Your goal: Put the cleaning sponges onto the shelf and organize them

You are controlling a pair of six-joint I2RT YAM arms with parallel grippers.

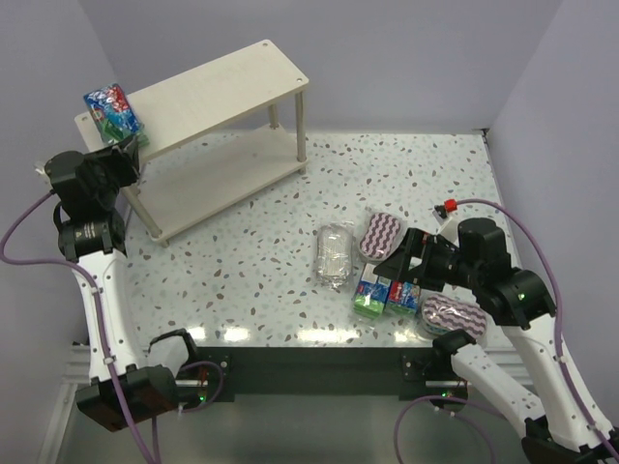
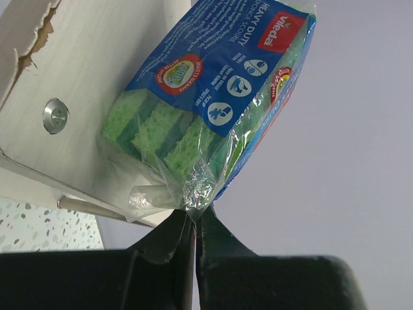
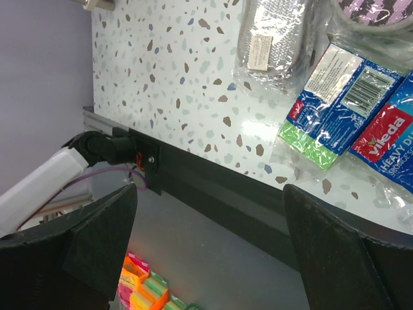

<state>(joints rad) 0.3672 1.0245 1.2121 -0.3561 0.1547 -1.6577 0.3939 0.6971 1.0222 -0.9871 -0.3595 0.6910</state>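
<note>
1. The shelf (image 1: 224, 79) stands in the upper left of the top view on the speckled table (image 1: 242, 290), its two cream boards angled toward the back wall
2. The held pack (image 1: 114, 110), green and blue, sits up on its edge at the left corner of the shelf's top board
3. In the left wrist view the held pack (image 2: 213, 97) fills the upper middle of the frame, lying against the board beside a screw head (image 2: 55, 115), with one side reaching past the board's edge
4. The left gripper (image 2: 193, 223) has its fingers pressed together on the clear seam of that pack's wrapper; in the top view the left gripper (image 1: 126, 150) is just below the pack
5. The right gripper (image 3: 210, 194) has its fingers spread wide with nothing between them; in the top view the right gripper (image 1: 406, 266) hangs above the packs at lower right
6. Below it two green-and-blue packs lie side by side near the table's front edge, touching: the left table pack (image 1: 368, 296) and the right table pack (image 1: 401, 295)
7. The silvery pack (image 1: 334, 253) lies flat in the middle of the frame, near the left table pack
8. One striped oval pad (image 1: 380, 234) lies just right of the silvery pack
9. The second oval pad (image 1: 455, 314) lies at the table's front edge just beside the right table pack, partly covered by the right arm
</note>
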